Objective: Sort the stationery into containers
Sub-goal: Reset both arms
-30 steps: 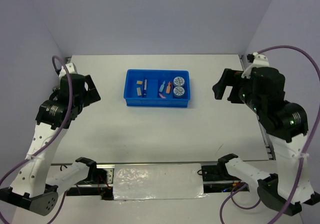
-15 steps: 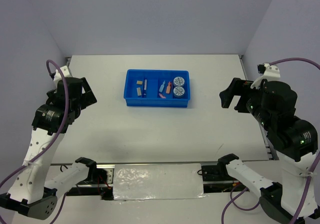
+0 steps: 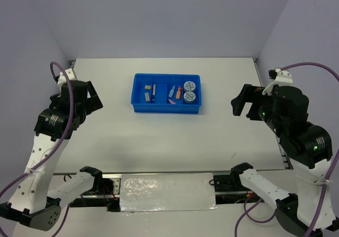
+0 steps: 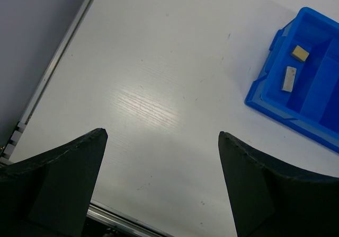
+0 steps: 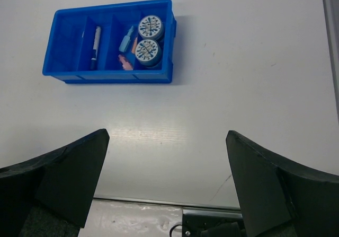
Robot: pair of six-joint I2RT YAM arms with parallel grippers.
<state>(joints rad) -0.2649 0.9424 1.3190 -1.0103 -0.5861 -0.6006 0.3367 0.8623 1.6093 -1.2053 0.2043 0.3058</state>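
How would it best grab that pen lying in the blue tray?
Mid-barrel, from straight above, I'd say. The pen lies flat along its tray compartment, walls blocking the sides, so the jaws should straddle its thin width.

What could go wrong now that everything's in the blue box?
1. The blue tray seems to rest unfastened on the smooth table. If an arm swung across, it might shove the tray and jumble the tape rolls and the pen.
2. The pink and orange pieces lie close together in one compartment, so a jolt might toss one out.
3. The left fingers and right fingers are wide open, and could catch the tray's rim.
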